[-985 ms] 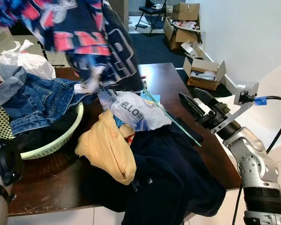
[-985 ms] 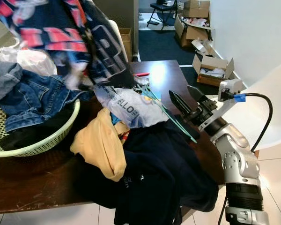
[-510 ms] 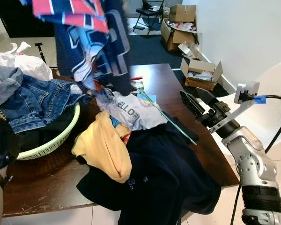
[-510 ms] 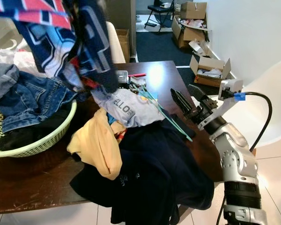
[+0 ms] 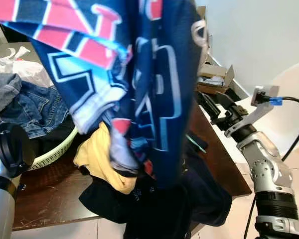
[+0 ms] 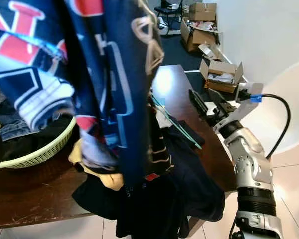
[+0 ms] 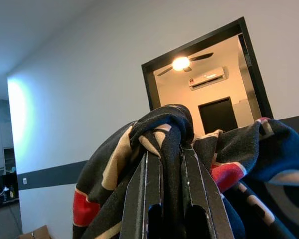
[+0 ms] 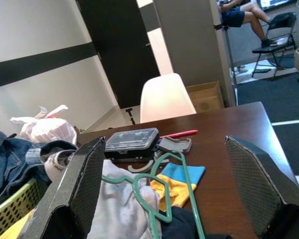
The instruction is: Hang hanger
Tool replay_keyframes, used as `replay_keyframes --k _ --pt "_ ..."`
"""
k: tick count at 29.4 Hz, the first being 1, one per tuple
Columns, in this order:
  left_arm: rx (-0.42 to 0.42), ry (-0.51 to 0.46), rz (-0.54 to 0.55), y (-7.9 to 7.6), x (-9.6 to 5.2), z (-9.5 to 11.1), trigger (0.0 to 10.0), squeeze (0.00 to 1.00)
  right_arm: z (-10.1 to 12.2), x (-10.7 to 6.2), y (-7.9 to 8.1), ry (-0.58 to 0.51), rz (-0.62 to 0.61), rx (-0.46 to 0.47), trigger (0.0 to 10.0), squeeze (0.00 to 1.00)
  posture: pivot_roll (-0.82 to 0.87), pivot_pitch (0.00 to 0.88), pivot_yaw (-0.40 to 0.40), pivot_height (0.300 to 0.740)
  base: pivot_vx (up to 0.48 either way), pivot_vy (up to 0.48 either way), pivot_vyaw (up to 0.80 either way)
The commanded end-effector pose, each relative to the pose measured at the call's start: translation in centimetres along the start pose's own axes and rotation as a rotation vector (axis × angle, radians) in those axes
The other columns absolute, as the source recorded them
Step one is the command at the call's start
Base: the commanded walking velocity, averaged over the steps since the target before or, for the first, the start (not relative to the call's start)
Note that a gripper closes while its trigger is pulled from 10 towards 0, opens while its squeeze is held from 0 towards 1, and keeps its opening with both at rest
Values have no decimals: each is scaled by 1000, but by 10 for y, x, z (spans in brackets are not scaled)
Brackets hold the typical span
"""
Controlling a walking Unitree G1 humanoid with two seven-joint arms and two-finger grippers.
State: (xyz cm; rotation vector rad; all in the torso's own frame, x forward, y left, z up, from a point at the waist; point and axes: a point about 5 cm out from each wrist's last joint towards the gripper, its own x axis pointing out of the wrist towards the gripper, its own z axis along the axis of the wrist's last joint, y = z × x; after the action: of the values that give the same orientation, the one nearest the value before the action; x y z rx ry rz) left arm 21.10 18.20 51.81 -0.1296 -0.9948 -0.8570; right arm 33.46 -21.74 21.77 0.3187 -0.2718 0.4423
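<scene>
Hanging not done: green hanger [image 8: 162,191] lies on the clothes pile on the counter [image 6: 172,84]. Left gripper [image 7: 172,152] clamps the patterned garment [image 5: 139,74] high; right gripper [image 6: 205,101], spread wide, hovers right of the hanger.

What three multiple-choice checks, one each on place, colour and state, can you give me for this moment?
1. Where does the green hanger lie?
A. on the clothes on the table
B. in the basket
C. on the floor

2. What colour is the laundry basket?
A. red
B. pale green
C. black

3. What state is the right end effector in?
A. shut on the hanger
B. shut on a shirt
C. open

Key: 1 A, it rests across the white shirt on the brown table. 2 B, its rim is pale green. 3 C, its fingers stand wide apart, while the left end effector is clamped on the patterned navy garment.
</scene>
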Motion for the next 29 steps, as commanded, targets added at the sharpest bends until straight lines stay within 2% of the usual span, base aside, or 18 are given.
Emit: replay_keyframes --k 1,6,8,9,10,13,16,17,20,29 --pt "12 -13 3 -3 -1 6 10000 0 1 1 -2 -4 -14 -2 10000 0 78 71 -19 740 0 0 0" --pt "-23 38 25 -1 -3 -9 10000 0 0 1 -4 -7 -28 -5 10000 0 78 71 -19 740 -129 0 0" --pt "-45 73 37 -2 -5 -24 10000 0 0 2 -4 -8 -38 -4 10000 0 75 70 -16 740 -319 0 0" --pt "-74 85 43 -3 -7 -33 10000 0 0 2 -5 -9 -45 -3 10000 0 72 70 -16 740 -334 0 0" --pt "-74 85 43 -3 -7 -33 10000 0 0 2 -5 -9 -45 -3 10000 0 72 70 -16 740 -334 0 0" --pt "-152 94 53 -6 -10 -50 10000 0 0 1 -7 -11 -61 0 10000 0 70 68 -15 740 -344 0 0" --pt "-179 97 54 -9 -11 -56 10000 0 0 1 -8 -12 -67 2 10000 0 68 67 -15 740 -351 0 0" --pt "-213 99 57 -11 -11 -63 10000 0 0 2 -9 -12 -75 7 10000 0 67 64 -15 740 -356 0 0" --pt "-263 107 58 -14 -13 -74 10000 0 -1 3 -12 -1 -106 6 10000 0 66 62 -16 740 -365 0 -538" --pt "-324 136 33 -22 -15 -89 10000 0 2 3 -18 -8 -140 7 10000 0 66 62 -16 740 -379 0 -677"
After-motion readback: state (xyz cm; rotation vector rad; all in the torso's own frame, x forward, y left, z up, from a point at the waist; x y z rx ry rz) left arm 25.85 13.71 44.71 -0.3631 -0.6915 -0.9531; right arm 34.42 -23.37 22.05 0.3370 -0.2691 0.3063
